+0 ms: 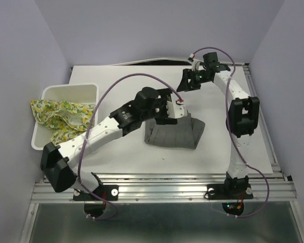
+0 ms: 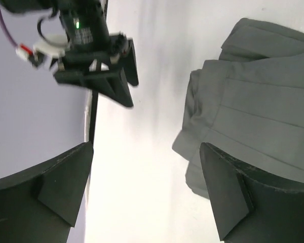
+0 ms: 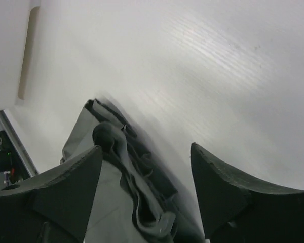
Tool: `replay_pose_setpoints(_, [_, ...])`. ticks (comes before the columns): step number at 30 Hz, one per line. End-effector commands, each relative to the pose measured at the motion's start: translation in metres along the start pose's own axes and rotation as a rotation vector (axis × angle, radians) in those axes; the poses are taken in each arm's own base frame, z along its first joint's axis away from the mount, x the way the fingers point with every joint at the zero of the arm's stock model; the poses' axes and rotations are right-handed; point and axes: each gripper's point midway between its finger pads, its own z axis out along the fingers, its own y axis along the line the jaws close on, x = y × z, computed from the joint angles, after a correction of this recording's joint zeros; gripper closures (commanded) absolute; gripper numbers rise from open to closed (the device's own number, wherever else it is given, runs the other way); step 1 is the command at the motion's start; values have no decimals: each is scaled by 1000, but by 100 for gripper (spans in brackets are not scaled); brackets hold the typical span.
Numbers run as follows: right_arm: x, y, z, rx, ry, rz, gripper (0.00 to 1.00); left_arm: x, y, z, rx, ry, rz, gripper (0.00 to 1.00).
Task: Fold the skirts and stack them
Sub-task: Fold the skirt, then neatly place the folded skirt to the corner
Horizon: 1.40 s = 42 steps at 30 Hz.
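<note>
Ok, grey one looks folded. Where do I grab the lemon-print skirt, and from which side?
Probably the bunched part of the lemon-print skirt lying over the left rim of the basket, coming straight down from above with the left gripper. That part rides up on the rim, so the jaws can close around it; the rest sags inside against the walls. No waistband is discernible.

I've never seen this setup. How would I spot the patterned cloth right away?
Look at the white table, then its left edge, where a white plastic basket stands. The yellow-green lemon-print cloth skirt spills over the basket's left rim. Unlike the plain grey pleated skirt lying mid-table, it is bright, patterned and crumpled.
</note>
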Motion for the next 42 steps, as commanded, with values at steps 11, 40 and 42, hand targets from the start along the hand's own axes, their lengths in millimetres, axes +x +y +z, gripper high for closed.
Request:
replay_pose_setpoints(11, [105, 147, -50, -390, 75, 365, 9, 51, 60, -70, -83, -133, -957, 2])
replay_pose_setpoints(40, [138, 6, -2, -159, 165, 464, 0, 69, 52, -97, -194, -247, -1013, 1])
replay_pose_setpoints(42, [118, 1, -15, -41, 91, 396, 0, 64, 54, -100, -195, -263, -1015, 1])
